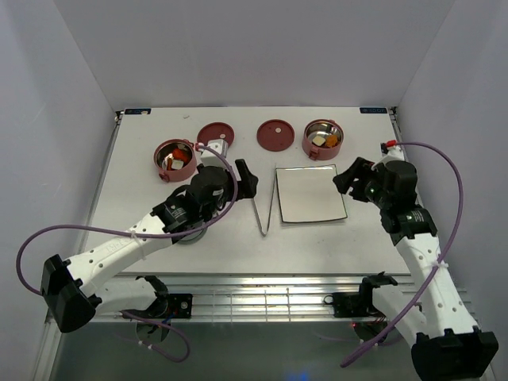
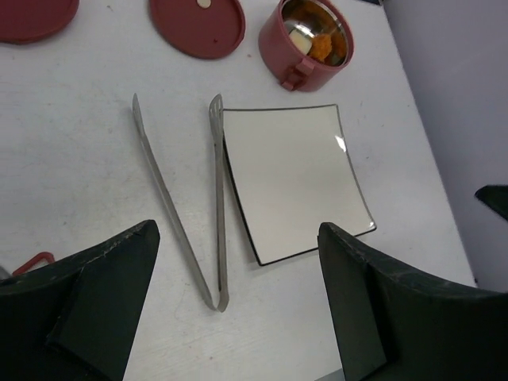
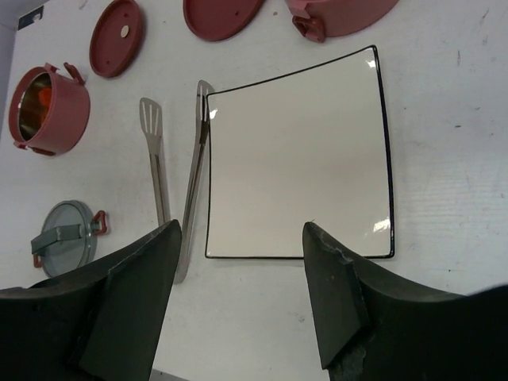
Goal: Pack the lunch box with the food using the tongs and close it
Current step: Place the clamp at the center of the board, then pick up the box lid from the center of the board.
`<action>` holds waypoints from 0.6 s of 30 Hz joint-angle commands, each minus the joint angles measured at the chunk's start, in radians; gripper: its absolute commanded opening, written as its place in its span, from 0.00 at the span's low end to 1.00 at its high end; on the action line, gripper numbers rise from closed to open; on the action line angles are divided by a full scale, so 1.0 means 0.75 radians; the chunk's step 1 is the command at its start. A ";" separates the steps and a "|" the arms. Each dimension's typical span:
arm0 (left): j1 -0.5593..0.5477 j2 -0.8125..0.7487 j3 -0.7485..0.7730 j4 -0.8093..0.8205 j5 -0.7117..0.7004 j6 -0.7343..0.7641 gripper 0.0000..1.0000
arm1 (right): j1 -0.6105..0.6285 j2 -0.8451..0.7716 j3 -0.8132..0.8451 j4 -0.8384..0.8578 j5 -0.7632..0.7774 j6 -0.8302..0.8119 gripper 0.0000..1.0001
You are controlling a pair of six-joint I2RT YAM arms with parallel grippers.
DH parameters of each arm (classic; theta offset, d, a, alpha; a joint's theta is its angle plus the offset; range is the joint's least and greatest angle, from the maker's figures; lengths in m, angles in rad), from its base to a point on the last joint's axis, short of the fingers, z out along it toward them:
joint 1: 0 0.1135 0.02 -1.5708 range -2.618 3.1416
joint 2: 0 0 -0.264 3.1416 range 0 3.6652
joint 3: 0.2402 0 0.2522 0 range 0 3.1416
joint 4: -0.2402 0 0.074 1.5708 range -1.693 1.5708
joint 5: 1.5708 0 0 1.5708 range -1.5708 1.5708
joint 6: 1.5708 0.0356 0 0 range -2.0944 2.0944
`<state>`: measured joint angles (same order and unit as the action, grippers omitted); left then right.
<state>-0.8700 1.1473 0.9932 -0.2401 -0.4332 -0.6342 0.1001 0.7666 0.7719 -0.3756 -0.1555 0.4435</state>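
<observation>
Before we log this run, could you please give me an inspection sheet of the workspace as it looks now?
Surface: white table, no spills seen.
Job's things: left bowl and right bowl uncovered, food in both; two red lids lying flat between them; grey cover by the left arm; tongs lying on the table beside the plate, ungripped.
Clutter: white square plate, nothing on it.
Grippers: left gripper and right gripper open, holding nothing.
Cables: purple cables loop off both arms.
Surroundings: plain white walls.
</observation>
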 commanded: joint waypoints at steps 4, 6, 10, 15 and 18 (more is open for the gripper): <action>0.004 -0.083 -0.148 -0.081 0.056 0.058 0.91 | 0.295 0.315 0.287 0.118 0.374 -0.023 0.70; 0.004 -0.130 -0.215 0.025 0.097 0.070 0.91 | 0.318 0.462 0.337 0.155 0.401 -0.047 0.72; 0.004 -0.190 -0.383 0.175 0.048 0.093 0.91 | 0.323 0.681 0.468 0.208 0.481 -0.100 0.74; 0.004 -0.172 -0.402 0.155 -0.044 0.142 0.91 | 0.323 0.875 0.549 0.382 0.430 -0.200 0.74; 0.002 -0.204 -0.457 0.187 -0.097 0.146 0.91 | 0.323 1.073 0.733 0.368 0.395 -0.300 0.74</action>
<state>-0.8688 1.0309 0.6815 -0.1524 -0.4442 -0.5457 0.3408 1.4765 1.1759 -0.2008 0.1432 0.3161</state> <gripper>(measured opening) 0.909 0.742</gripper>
